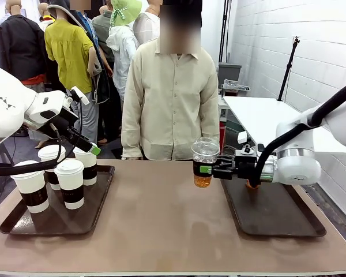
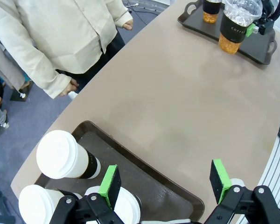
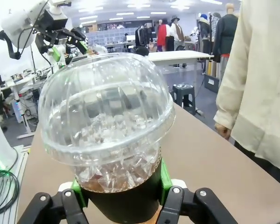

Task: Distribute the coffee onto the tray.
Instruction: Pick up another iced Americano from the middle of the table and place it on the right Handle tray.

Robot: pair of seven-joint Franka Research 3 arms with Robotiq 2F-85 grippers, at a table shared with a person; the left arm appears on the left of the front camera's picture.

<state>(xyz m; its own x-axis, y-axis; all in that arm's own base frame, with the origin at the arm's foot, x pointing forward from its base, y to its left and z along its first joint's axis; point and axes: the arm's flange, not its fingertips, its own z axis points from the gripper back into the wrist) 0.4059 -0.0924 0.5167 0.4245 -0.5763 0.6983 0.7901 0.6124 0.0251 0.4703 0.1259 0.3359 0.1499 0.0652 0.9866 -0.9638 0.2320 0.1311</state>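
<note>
Four white lidded paper cups (image 1: 60, 176) with dark sleeves stand bunched on the left tray (image 1: 23, 226), which sits nearest me at the left end of the bench (image 1: 161, 225). My left hand (image 1: 85, 145) hovers just above the rearmost of them, its green pads spread well apart with nothing between them; from its wrist camera I see those open fingers (image 2: 110, 183) over the tray's inner edge and the cup lids below.

Over on the right, my right hand (image 1: 214, 169) is clamped on a clear dome-lidded cup (image 1: 205, 163) of amber drink and ice, gripping it around its dark band. I hold it upright, lifted off the bench, just beside the left edge of the right tray (image 1: 277, 222). In the right wrist camera the dome (image 3: 105, 105) looms large, with the green pads pressed to either side of the cup below it.

A second clear cup (image 2: 212, 9) stands on the right tray, partly hidden behind my arm in the front camera.

Beyond the far edge of the bench a person (image 1: 170, 98) in a cream shirt stands facing me, arms down
</note>
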